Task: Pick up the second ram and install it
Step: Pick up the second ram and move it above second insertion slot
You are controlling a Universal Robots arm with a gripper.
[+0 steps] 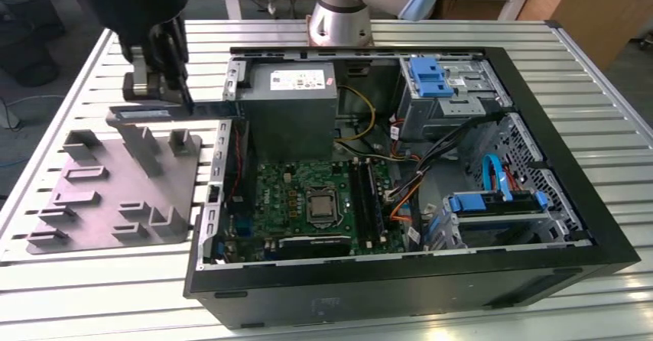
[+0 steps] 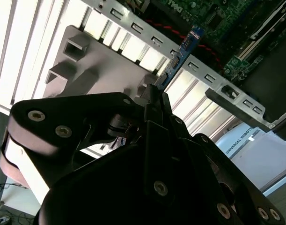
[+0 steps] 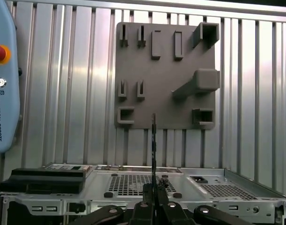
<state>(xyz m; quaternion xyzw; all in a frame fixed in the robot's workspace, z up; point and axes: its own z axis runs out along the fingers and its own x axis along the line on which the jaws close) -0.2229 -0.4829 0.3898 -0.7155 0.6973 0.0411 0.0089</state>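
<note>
My gripper (image 1: 153,100) hangs above the slatted table, between the grey fixture (image 1: 102,203) and the open computer case's wall. It is shut on the second ram (image 1: 216,109), a long dark stick held level, one end reaching over the case's edge. In the second wrist view the fingers (image 2: 154,101) clamp the ram (image 2: 180,51), which points toward the motherboard (image 2: 227,28). In the first wrist view the ram (image 3: 153,136) shows edge-on above the gripper (image 3: 153,192), with the fixture (image 3: 166,70) beyond it. The motherboard (image 1: 296,196) with its long slots (image 1: 362,192) lies inside the case.
Inside the case (image 1: 571,226) are a power supply (image 1: 290,89), blue drive cages (image 1: 433,77), and loose cables (image 1: 408,180). The robot's base (image 1: 342,20) stands behind the case. A light blue pendant (image 3: 2,79) with a red button lies on the table (image 1: 612,89).
</note>
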